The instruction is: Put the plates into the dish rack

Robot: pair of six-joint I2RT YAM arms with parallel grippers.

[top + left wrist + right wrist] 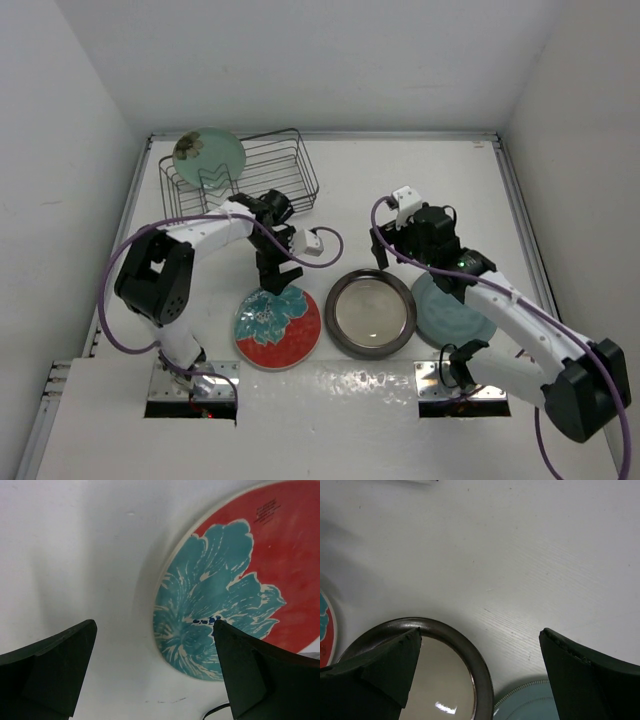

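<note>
You have one pale green plate (208, 152) already in the wire rack (283, 172). It stands on edge at the rack's left end, leaning, with its round face turned up toward the overhead camera. The rack is a dark, thin-wire rectangle whose long axis runs left to right along the far side of the tabletop (420, 170), towards the left corner.

The other three plates lie flat in a row near the arm bases. The red plate (278, 327) on the left has a large teal flower, and its bloom is on the side towards the rack. In the middle is the cream plate (372, 312), glossy with a dark brown rim. The plain blue-teal plate (450, 312) on the right is partly covered by your right arm. It sits just beside the cream one, though you cannot tell whether the rims touch.

Your left pincer (154, 625) points down over the far edge of the red plate, jaws wide with nothing between them. Your right pincer (480, 630) hangs over bare tabletop just beyond the cream plate's rim, also spread wide and empty.

The tabletop is white with a faint grain, and plain white walls close it in on three sides.
</note>
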